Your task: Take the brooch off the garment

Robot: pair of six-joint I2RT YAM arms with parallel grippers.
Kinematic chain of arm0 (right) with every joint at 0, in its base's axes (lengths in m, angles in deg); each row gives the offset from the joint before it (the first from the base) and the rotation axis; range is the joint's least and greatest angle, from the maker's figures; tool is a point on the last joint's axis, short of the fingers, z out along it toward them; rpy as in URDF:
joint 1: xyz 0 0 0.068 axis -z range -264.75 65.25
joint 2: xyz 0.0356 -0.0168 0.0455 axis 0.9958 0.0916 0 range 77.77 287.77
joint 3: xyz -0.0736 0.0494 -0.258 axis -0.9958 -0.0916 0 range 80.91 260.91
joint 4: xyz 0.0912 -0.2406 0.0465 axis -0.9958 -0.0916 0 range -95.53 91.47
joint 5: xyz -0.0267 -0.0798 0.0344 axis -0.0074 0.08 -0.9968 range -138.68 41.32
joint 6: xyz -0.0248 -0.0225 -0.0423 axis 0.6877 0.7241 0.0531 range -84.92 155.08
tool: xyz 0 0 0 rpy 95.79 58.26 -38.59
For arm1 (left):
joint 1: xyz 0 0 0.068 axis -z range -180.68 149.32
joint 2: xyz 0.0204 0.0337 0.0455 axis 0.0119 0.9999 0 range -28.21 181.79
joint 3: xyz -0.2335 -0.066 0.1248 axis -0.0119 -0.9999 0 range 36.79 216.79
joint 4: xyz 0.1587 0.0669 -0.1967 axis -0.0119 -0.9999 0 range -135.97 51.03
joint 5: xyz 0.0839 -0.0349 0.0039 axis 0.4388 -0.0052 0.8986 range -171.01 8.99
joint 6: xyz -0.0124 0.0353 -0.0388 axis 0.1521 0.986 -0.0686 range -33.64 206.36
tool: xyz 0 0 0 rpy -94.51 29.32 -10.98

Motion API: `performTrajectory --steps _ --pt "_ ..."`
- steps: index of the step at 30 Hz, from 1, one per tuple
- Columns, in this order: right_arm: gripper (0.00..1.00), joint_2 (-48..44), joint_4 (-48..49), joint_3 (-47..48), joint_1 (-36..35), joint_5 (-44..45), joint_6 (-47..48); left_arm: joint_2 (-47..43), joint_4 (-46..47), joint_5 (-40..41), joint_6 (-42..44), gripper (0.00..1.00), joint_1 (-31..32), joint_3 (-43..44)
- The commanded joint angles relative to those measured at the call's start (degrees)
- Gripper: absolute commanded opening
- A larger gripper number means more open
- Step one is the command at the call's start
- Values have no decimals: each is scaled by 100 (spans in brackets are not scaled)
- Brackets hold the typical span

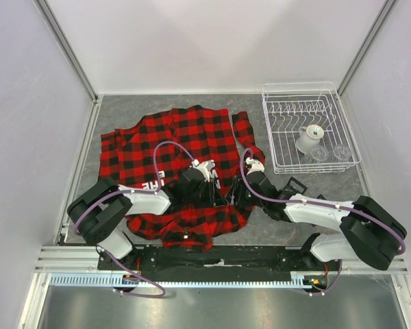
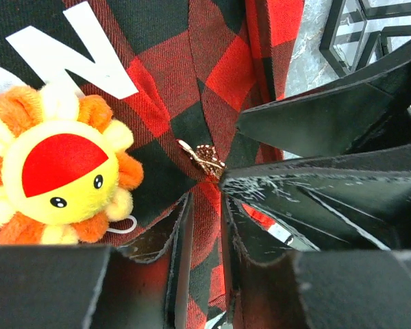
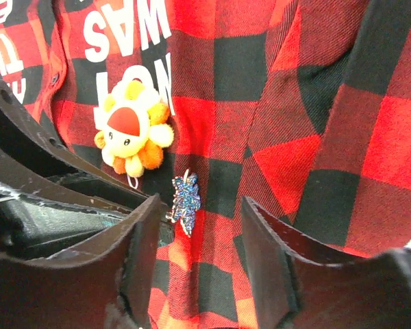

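Yellow plush with orange petals and a red half-moon mouth, a toy flower sits pinned to the front of the garment (image 2: pixel 157 75), a red-and-black plaid shirt, just below its white block lettering (image 2: pixel 99 58). Near it the brooch, a smaller glittery pin (image 3: pixel 185 202), is fixed to the cloth; the right wrist view shows its blue sparkle, the left wrist view only coppery metal. The left end effector (image 2: pixel 205 212) is drawn almost together on a fold of plaid directly below that pin, apart from the flower. The right end effector (image 3: pixel 202 209) is spread, gripping nothing, with the glittery pin at the mouth of its gap and the flower up to its left. Each black end effector crowds the other's view, the left one lying close under the flower as the right wrist sees it. From above, both wrists meet over the shirt's middle and hide the brooch. The shirt lies spread on a grey surface (image 1: pixel 120 110), with a white wire dish rack (image 1: pixel 298 86) holding a white cup (image 1: pixel 308 137) and clear glasses (image 1: pixel 341 151) well apart at the far right.
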Motion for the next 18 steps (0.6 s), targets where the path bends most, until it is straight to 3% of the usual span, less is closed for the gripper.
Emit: performTrajectory --steps 1,7,14,18 --pt "61 -415 385 -129 22 -158 118 132 388 -98 -88 29 31 179" --pt "63 -714 394 -278 31 -176 188 220 432 -72 -71 27 31 231" --pt "36 -600 289 -296 22 -246 162 238 423 -107 -27 24 40 249" --pt "36 -521 218 -296 22 -281 162 124 370 -116 26 23 40 285"
